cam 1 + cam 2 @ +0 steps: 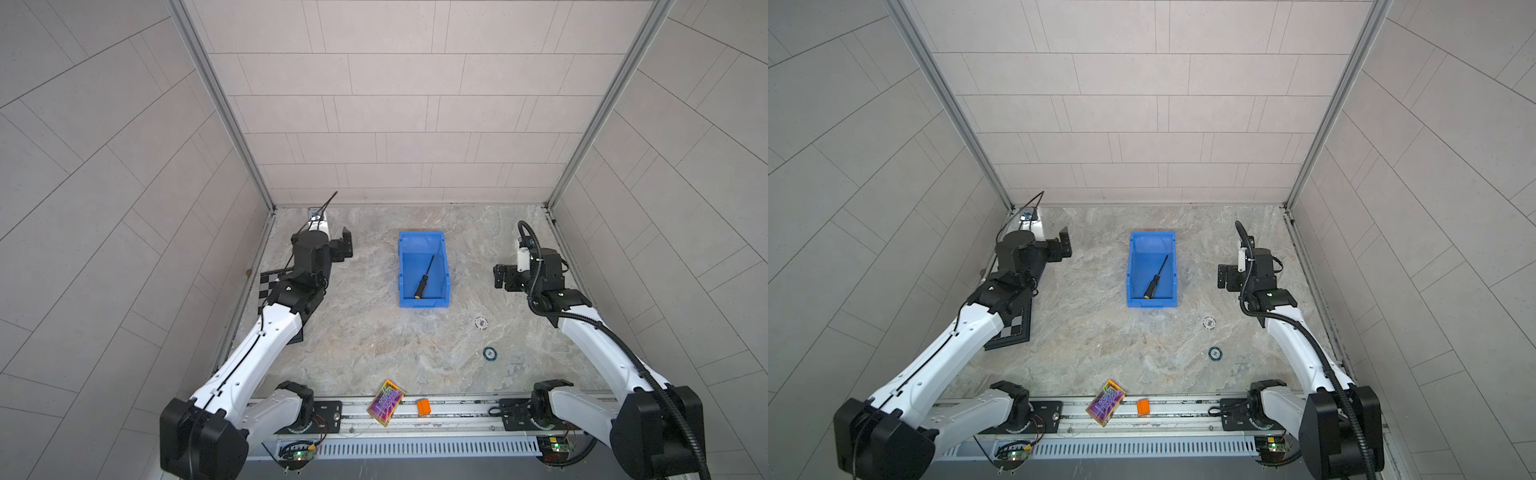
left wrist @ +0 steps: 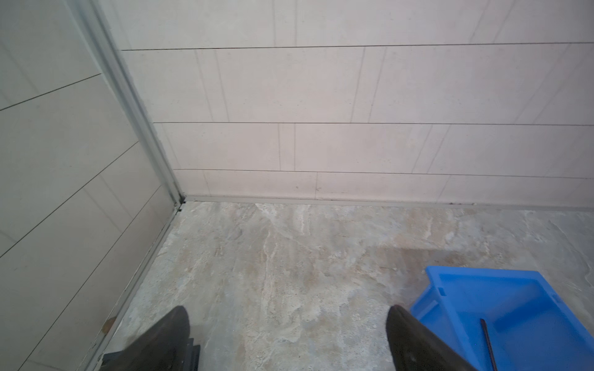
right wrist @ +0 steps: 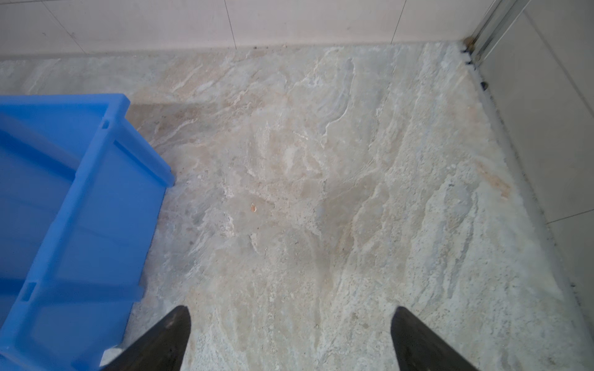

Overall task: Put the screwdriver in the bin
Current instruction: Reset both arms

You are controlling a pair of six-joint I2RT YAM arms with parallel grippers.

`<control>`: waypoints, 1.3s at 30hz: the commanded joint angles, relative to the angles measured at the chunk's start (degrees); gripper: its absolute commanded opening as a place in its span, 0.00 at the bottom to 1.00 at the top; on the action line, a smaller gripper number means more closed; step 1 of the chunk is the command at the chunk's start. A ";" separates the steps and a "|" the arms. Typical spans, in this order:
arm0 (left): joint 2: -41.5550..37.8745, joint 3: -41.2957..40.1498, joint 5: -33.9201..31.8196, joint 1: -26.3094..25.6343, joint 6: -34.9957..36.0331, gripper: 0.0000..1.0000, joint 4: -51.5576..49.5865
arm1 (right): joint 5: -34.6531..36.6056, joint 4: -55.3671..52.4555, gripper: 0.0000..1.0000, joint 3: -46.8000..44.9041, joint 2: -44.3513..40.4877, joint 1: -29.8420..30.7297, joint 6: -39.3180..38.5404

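Observation:
The blue bin [image 1: 402, 270] [image 1: 1129, 270] stands in the middle of the stone table. The screwdriver [image 1: 424, 277] [image 1: 1157, 276] lies slanted on the bin's floor in both top views, yellow butt end toward the low front lip. My left gripper [image 1: 347, 246] [image 1: 1064, 245] hovers left of the bin, open and empty. In the left wrist view its jaws [image 2: 287, 324] stand wide over bare table, with the bin's corner [image 2: 466, 289] and the screwdriver's thin shaft [image 2: 487, 340] beside one finger. My right gripper [image 1: 500, 277] [image 3: 291, 321] is open and empty to the right of the bin [image 3: 106, 180].
Two poker chips [image 1: 481, 322] [image 1: 490, 353] lie front right of the bin. A shiny colourful card box [image 1: 385, 402] and an orange block [image 1: 423, 406] rest on the front rail. A checkerboard plate [image 1: 266, 286] lies under the left arm. Walls close three sides.

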 commanded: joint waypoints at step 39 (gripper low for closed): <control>6.26 -6.84 0.31 2.52 -5.07 0.99 15.90 | 1.88 0.97 1.00 -2.91 -8.12 -8.67 -1.76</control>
